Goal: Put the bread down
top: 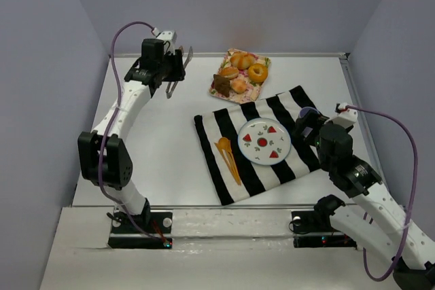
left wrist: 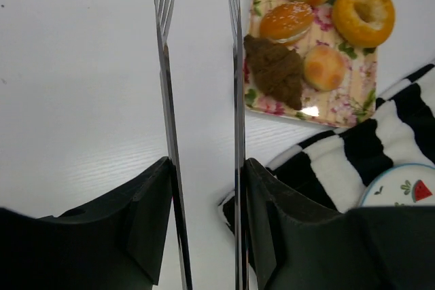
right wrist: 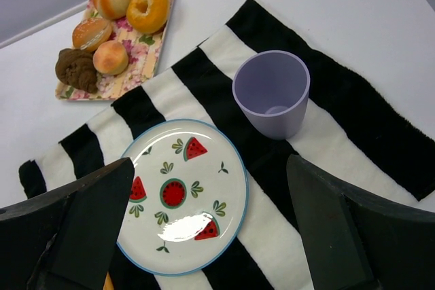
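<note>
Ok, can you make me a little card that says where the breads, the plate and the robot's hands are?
dark lumpy bread: on the flowery tray
round golden bun: same tray, next to the dark one
plate: on the striped cloth, nothing on it
left gripper: shut on metal tongs, held up left of the tray
right gripper: open, holding nothing, near the plate
job done: not yet, both pieces on the tray
</note>
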Motion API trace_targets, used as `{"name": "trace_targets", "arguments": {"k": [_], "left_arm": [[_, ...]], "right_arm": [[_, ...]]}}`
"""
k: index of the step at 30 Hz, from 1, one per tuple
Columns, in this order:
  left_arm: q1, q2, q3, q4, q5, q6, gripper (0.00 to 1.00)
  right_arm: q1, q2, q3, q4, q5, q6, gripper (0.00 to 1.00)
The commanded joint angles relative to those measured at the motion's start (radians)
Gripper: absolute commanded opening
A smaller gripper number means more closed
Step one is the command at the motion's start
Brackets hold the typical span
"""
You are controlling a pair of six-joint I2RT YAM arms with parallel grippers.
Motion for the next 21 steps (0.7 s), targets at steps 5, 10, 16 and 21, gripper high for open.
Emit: {"name": "trace_targets", "arguments": {"k": [5, 10, 16, 21], "left_arm": [[-0.194, 0.008, -0.015, -0.028, -0.05, -0.047, 0.59], [-0.261, 0.065, 0.038, -0.052, -0.119, -0.098, 0.65], [-0.3, 0.176, 0.096, -0.099, -0.226, -0.162, 0.67], [-0.301, 0.236, 0.134, -0.108, -0.224, -0.172, 0.69]], "right_arm": [[-0.001, -0.021, -0.013, 0.054, -0.012, 0.005, 1.0], [-0.001, -0.025, -0.019, 0.053, -0.016, 0.009, 1.0], [-0.001, -0.016, -0.014, 0.047, -0.016, 0.006, 1.0], [-0.001, -0.021, -0.016, 0.046, -0.01, 0.006, 1.0]]}}
